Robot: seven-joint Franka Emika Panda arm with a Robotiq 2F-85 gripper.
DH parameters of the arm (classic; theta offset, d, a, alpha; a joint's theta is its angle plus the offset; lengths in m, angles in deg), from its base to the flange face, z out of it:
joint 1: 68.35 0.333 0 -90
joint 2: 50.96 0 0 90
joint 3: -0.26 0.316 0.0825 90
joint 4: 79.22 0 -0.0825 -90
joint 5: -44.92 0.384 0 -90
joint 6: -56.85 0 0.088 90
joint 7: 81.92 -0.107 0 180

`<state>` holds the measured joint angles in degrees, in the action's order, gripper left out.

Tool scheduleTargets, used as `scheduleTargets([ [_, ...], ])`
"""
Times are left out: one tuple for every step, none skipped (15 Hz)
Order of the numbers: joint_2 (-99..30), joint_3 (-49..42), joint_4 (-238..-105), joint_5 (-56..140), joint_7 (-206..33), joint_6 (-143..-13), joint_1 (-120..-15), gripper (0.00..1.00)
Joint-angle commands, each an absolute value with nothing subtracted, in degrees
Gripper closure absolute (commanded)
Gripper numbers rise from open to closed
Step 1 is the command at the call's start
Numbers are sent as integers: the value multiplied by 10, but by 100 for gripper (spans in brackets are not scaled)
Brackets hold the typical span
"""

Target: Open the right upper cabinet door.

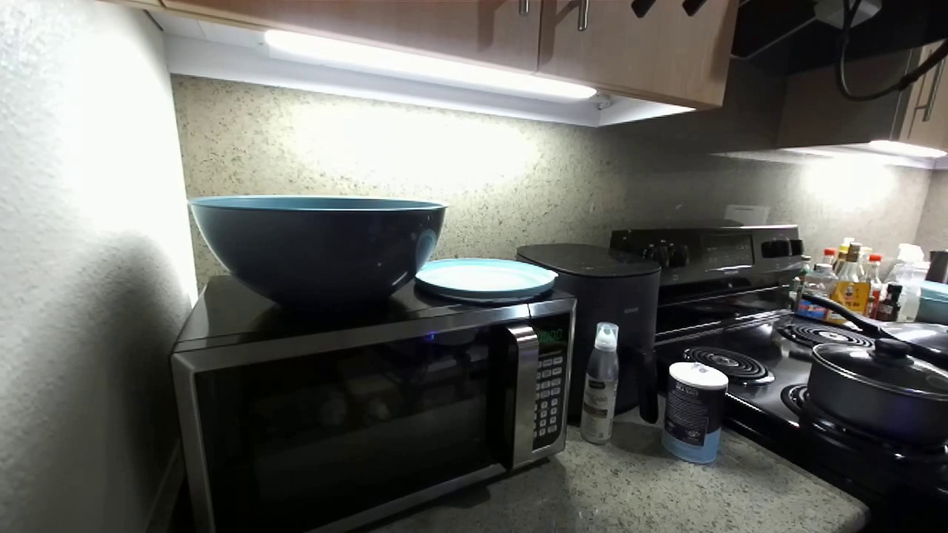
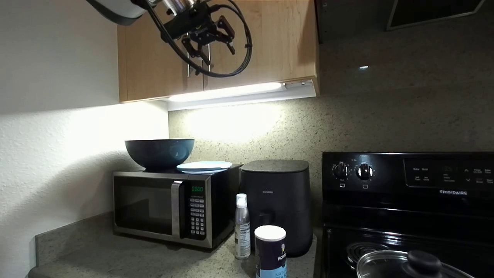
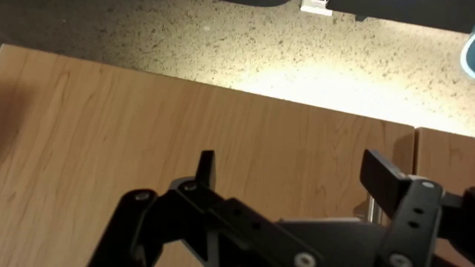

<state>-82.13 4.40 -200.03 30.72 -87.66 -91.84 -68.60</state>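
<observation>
The right upper cabinet door (image 2: 278, 42) is light tan wood and shut flush beside its twin door (image 2: 150, 73). It also shows in an exterior view (image 1: 637, 55) and in the wrist view (image 3: 252, 126). Its slim metal handle (image 1: 583, 13) stands near the seam; in the wrist view the handle (image 3: 374, 211) is partly hidden behind the right finger. My gripper (image 2: 220, 55) is open and empty in front of the door. Its fingertips also show at the top edge of an exterior view (image 1: 668, 6). In the wrist view the jaws (image 3: 289, 159) are wide apart, with bare wood behind.
Below stand a microwave (image 2: 144, 204) with a large dark bowl (image 2: 159, 152) and light blue lids (image 2: 204, 166) on top, a black air fryer (image 2: 276, 208), a spray can (image 2: 242, 231) and a canister (image 2: 270, 251). The stove (image 2: 386, 216) is to the right, a white wall (image 2: 58, 154) to the left.
</observation>
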Motion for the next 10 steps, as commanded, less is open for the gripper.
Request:
scheduleTargets([
  [-821, 53, -2001, 317, -873, -927, -699, 0],
  [-821, 54, -2002, 316, -875, -929, -701, 0],
  [-821, 54, -2002, 316, -875, -929, -701, 0],
  [-818, 65, -2004, 298, -893, -966, -718, 0],
  [-810, 73, -2002, 287, -892, -1001, -723, 0],
  [-802, 78, -1996, 283, -886, -1023, -724, 0],
  [-790, 81, -1988, 287, -875, -1037, -719, 0],
  [-781, 87, -1983, 289, -873, -1047, -718, 0],
  [-772, 92, -1977, 292, -868, -1042, -715, 0],
  [-765, 95, -1972, 294, -863, -1030, -711, 0],
])
